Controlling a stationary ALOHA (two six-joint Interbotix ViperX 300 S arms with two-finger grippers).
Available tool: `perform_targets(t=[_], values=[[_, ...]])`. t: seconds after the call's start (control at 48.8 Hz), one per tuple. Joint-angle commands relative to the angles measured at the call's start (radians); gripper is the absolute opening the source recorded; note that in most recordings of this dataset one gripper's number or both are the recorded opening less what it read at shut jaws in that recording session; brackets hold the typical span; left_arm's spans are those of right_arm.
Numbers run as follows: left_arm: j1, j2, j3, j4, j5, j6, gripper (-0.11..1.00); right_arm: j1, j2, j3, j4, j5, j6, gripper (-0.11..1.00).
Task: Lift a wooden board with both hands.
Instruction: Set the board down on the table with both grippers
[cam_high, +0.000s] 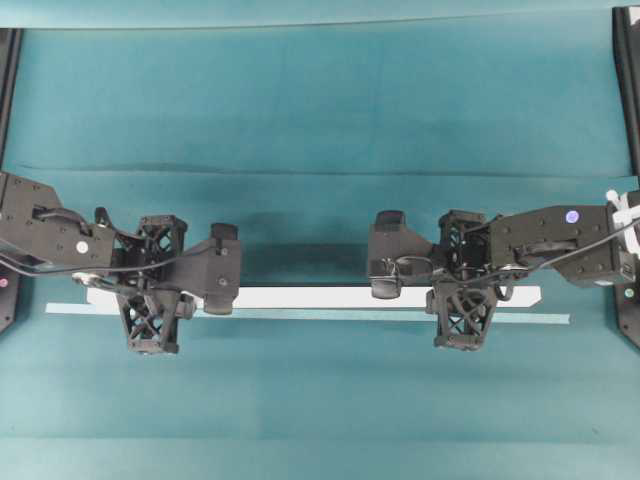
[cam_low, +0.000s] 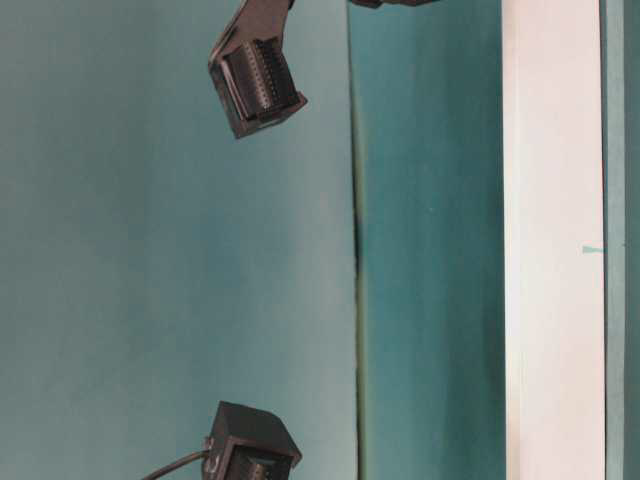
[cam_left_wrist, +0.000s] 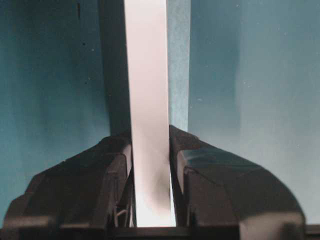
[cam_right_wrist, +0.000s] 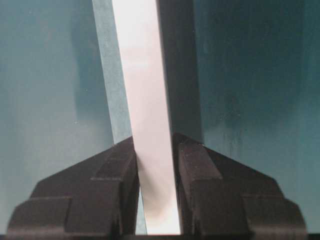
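The wooden board (cam_high: 310, 297) is a long white plank that runs left to right between both arms. It rests on the teal cloth, and its dark shadow lies right against it. My left gripper (cam_high: 152, 293) is shut on the board near its left end. In the left wrist view the board (cam_left_wrist: 147, 75) runs straight out from between the black fingers (cam_left_wrist: 112, 175), which press both of its long edges. My right gripper (cam_high: 462, 290) is shut on it near the right end. There too the board (cam_right_wrist: 142, 75) sits clamped between the fingers (cam_right_wrist: 200, 185).
A thinner pale teal strip (cam_high: 300, 316) lies on the cloth just in front of the board, and it also shows beside the board from the wrist, the strip (cam_left_wrist: 179, 60). Black frame posts (cam_high: 628, 80) stand at the table's side edges. The table-level view shows two black arm parts (cam_low: 255, 85).
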Motion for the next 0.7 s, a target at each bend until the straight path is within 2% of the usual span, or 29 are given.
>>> perform_targets(t=[0.0,0.123,0.369,0.676], values=[[-0.003,0.002,-0.006,0.002,-0.015,0.008,0.17,-0.003,0.021,0.017,0.003,-0.002,0.0,0.21],[-0.002,0.002,-0.005,0.002,-0.017,0.031,0.17,-0.003,0.023,0.025,0.005,-0.002,0.003,0.21],[0.009,-0.005,-0.006,0.0,-0.061,0.132,0.17,-0.003,0.021,0.026,0.006,-0.048,0.015,0.21],[0.018,-0.005,-0.008,0.0,-0.063,0.129,0.17,-0.002,0.021,0.025,0.025,-0.057,0.014,0.21]])
